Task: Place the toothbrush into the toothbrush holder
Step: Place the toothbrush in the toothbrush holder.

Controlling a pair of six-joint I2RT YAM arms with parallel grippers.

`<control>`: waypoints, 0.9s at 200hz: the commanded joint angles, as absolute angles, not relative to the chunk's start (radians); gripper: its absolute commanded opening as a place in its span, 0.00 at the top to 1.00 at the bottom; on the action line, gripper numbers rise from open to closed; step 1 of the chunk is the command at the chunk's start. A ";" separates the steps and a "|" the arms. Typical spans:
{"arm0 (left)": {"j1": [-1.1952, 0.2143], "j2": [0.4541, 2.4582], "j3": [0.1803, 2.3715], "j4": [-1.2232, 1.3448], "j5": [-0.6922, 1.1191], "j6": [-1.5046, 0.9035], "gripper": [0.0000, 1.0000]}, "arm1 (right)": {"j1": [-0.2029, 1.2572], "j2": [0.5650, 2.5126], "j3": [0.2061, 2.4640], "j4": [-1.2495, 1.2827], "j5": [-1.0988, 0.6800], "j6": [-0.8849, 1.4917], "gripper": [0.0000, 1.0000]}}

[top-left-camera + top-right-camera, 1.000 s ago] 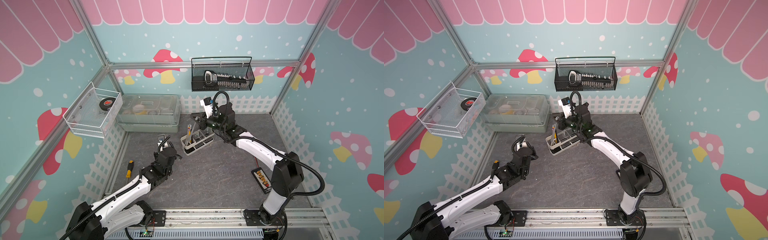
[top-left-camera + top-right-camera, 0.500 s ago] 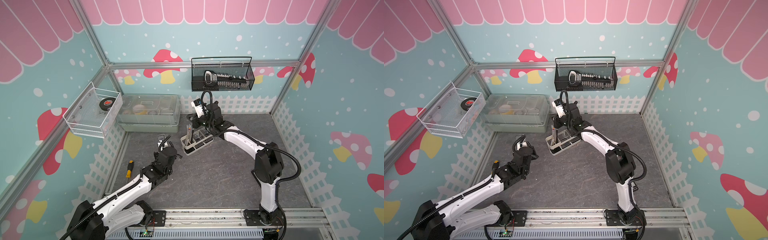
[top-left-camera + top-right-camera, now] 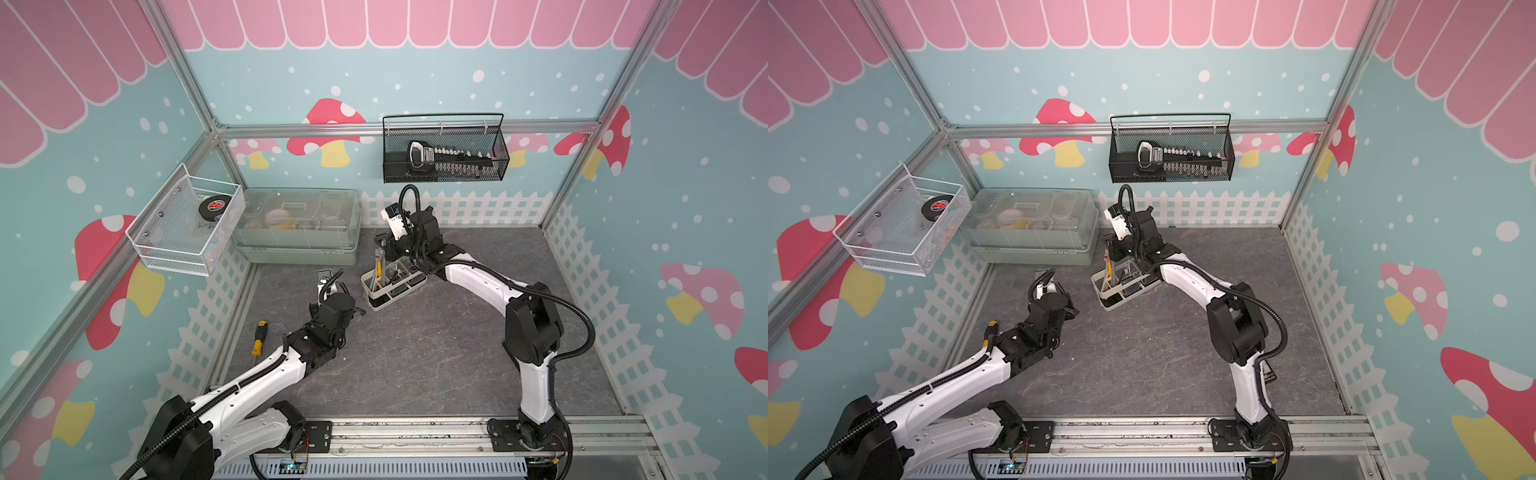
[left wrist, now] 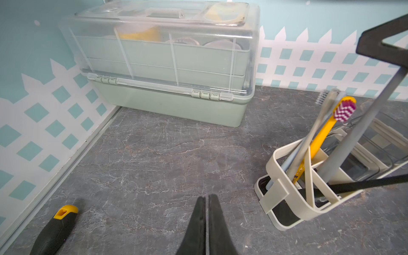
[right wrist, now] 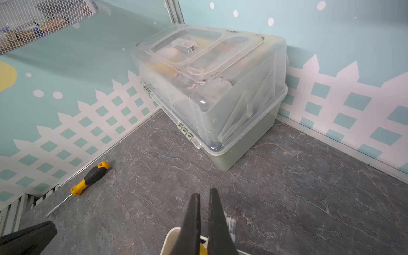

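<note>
Insertion looked nearly finished: the toothbrush (image 4: 318, 146) leaned in the holder's (image 4: 274, 194) slotted end. The right gripper (image 5: 204, 194), jaws together, hovered at its 12 o'clock (grip unclear); the left gripper (image 4: 206, 198), closed and empty, sat at 8 o'clock. Next: lower the toothbrush further, then open the right gripper.

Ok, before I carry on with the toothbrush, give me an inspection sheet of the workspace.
Surface: grey marbled floor, no spills seen.
Job's things: toothbrush holder on the floor; grey toothbrush handle slants from a slot up to the right gripper; yellow toothbrush stands in the end slot.
Clutter: screwdriver by the wall; lidded box.
Grippers: left gripper shut, empty; right gripper shut over the holder, grip hidden.
Cables: black conduit along each arm, no snag seen.
Surroundings: white basket holding a tape roll; black basket holding a tool.
</note>
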State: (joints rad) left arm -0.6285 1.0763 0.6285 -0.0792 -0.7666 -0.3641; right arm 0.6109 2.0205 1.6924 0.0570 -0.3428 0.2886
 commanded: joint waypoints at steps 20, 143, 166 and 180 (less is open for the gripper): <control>-0.621 1.080 0.623 -0.081 -0.755 -0.393 0.93 | 0.624 1.953 1.574 0.155 -0.330 0.267 1.00; -0.620 1.086 0.626 -0.078 -0.727 -0.395 0.92 | 0.632 1.907 1.437 0.287 -0.326 0.264 0.96; -0.618 1.086 0.627 -0.077 -0.722 -0.393 0.93 | 0.633 1.907 1.437 0.290 -0.321 0.265 0.94; -0.620 1.087 0.627 -0.077 -0.717 -0.393 0.93 | 0.632 1.908 1.436 0.294 -0.321 0.265 0.94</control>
